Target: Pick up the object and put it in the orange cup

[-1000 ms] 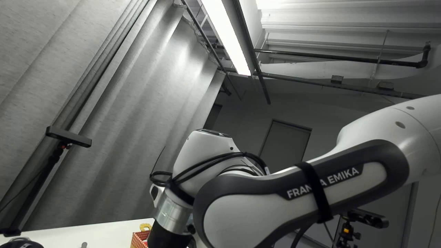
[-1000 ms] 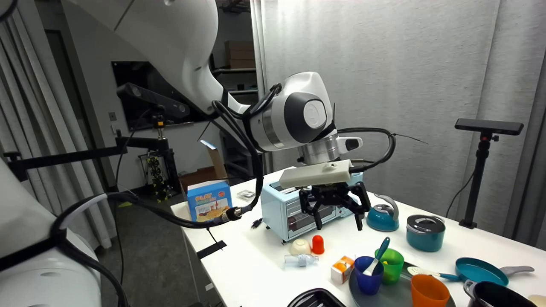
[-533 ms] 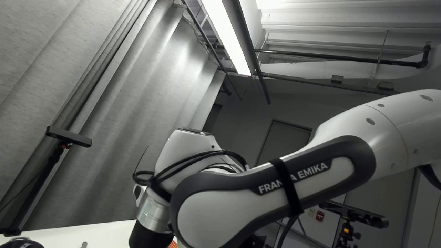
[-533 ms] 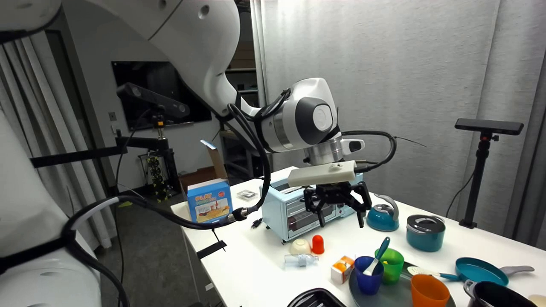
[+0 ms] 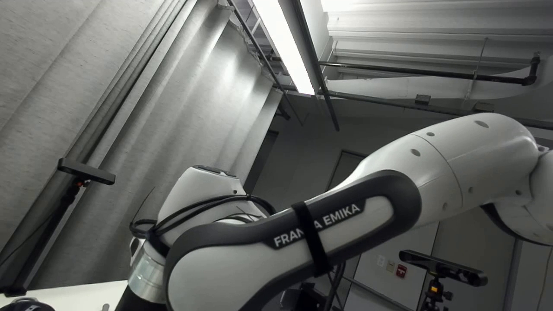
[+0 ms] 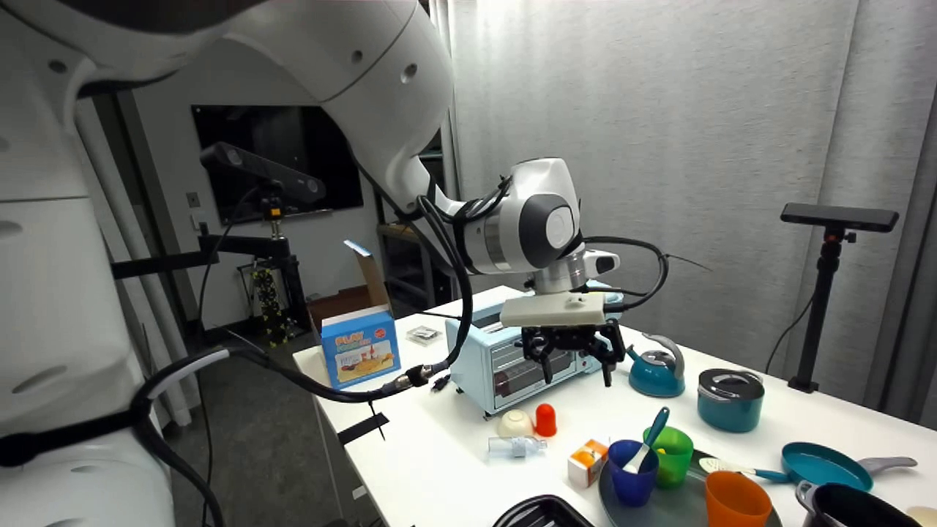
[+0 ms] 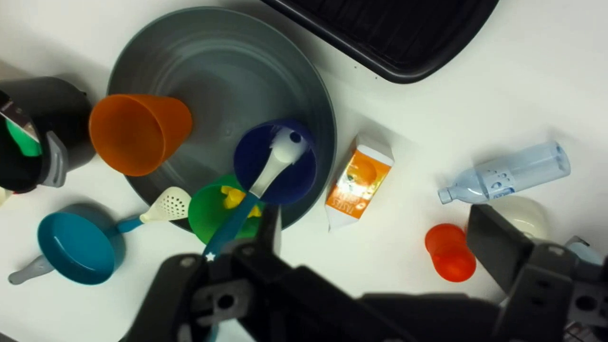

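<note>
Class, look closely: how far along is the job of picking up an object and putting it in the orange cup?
Already done: no step shows; nothing is visible inside the orange cup, which stands on the grey plate.
In hand: nothing; the open gripper hangs above the table.
Left: seemingly everything, grasp, carry and release; which object is meant, I cannot tell.

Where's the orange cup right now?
In the wrist view, the orange cup is on the left side of the grey plate, between the black pot and the blue cup.
</note>
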Controlling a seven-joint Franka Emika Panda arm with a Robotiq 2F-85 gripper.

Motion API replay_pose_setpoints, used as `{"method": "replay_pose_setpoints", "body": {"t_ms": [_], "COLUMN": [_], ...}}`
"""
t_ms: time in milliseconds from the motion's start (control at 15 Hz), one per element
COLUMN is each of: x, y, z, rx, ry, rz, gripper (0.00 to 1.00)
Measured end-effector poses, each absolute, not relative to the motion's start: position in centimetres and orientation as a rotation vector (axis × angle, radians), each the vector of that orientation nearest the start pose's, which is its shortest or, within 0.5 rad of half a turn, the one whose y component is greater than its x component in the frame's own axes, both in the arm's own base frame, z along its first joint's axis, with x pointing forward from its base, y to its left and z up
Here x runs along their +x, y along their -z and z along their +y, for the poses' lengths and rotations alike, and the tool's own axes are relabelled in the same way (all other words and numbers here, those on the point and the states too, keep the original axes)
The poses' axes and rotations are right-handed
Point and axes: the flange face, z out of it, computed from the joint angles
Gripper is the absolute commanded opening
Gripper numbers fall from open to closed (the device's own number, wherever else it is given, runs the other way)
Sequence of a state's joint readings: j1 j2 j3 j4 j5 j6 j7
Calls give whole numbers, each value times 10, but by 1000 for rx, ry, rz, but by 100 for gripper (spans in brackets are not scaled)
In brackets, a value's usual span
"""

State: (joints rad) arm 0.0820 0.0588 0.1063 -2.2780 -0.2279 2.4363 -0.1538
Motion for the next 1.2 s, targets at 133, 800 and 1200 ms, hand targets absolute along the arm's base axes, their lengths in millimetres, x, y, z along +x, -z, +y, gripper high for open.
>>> {"method": "replay_pose_setpoints", "body": {"t_ms": [133, 800, 1200], "x": [528, 548, 551], "y": [-328, -271, -234], "z": [112, 131, 131], "rx": [-3154, -3076, -3062], "ry": [184, 226, 168], "rz": [-825, -507, -338], "gripper": [100, 100, 100]}}
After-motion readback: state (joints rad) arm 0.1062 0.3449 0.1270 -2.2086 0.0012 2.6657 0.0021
